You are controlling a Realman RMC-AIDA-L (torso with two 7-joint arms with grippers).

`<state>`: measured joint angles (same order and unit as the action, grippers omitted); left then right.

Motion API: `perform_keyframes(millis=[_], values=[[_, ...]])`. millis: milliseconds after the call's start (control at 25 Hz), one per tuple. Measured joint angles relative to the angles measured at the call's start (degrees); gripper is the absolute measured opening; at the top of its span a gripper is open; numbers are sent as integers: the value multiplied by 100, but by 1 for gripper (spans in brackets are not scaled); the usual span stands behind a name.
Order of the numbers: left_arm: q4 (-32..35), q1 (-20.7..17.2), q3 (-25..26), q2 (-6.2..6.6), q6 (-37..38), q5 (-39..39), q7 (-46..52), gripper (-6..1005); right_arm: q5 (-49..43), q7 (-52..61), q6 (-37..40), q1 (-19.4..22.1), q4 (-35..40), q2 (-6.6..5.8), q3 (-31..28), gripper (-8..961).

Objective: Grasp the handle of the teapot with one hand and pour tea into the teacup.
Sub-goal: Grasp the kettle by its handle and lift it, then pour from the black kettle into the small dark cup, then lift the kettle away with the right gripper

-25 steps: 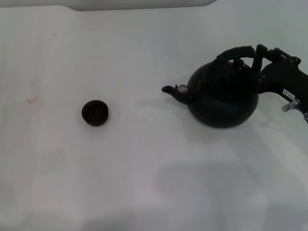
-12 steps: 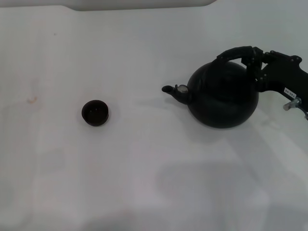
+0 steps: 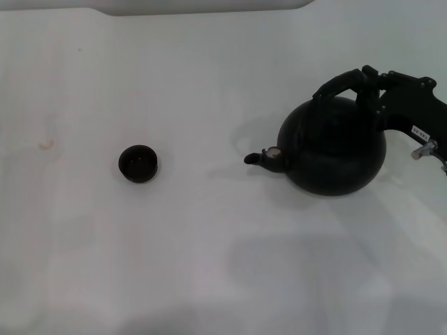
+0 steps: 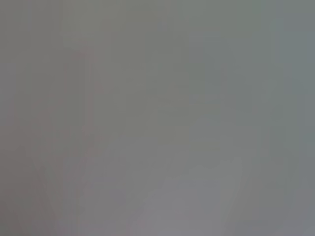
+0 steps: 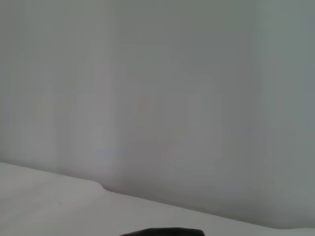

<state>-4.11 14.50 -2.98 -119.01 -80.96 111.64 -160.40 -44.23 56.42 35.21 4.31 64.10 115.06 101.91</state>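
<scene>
The large round black teapot (image 3: 334,145) is at the right of the head view, its short spout (image 3: 260,159) with a silvery cap pointing left toward the cup. Its arched black handle (image 3: 340,83) rises over the top. My right gripper (image 3: 370,82) comes in from the right edge and is shut on the right end of that handle. The tiny dark teacup (image 3: 137,163) stands upright at the left centre, well apart from the spout. No tea shows. The right wrist view has only a dark sliver of the teapot (image 5: 162,231) at its lower edge. My left gripper is out of view.
The white table (image 3: 209,265) spreads across the whole head view. A small brownish stain (image 3: 46,144) marks it at the far left. A pale raised edge (image 3: 202,5) runs along the back. The left wrist view is a blank grey field.
The right gripper closed on the handle, and the teapot shifted slightly right and toward me, its spout dropping lower in the view. The cup has not moved.
</scene>
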Motion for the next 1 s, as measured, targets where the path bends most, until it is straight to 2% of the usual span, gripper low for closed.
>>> perform_keyframes(millis=[240,600,800,1000], values=[[5,18,0,0,0,-2,0,866,49,175,-51,-26,164,-2,8,182],[3,10,0,0,20,-1,0,866,1,540,-73,-349,337,-11,207,177],[-10,10,-7,0,38,-1,0,865,16,539,-243,-798,358,15,481,178],[-26,14,-26,0,45,-17,0,865,49,539,-801,-1388,281,26,830,178]])
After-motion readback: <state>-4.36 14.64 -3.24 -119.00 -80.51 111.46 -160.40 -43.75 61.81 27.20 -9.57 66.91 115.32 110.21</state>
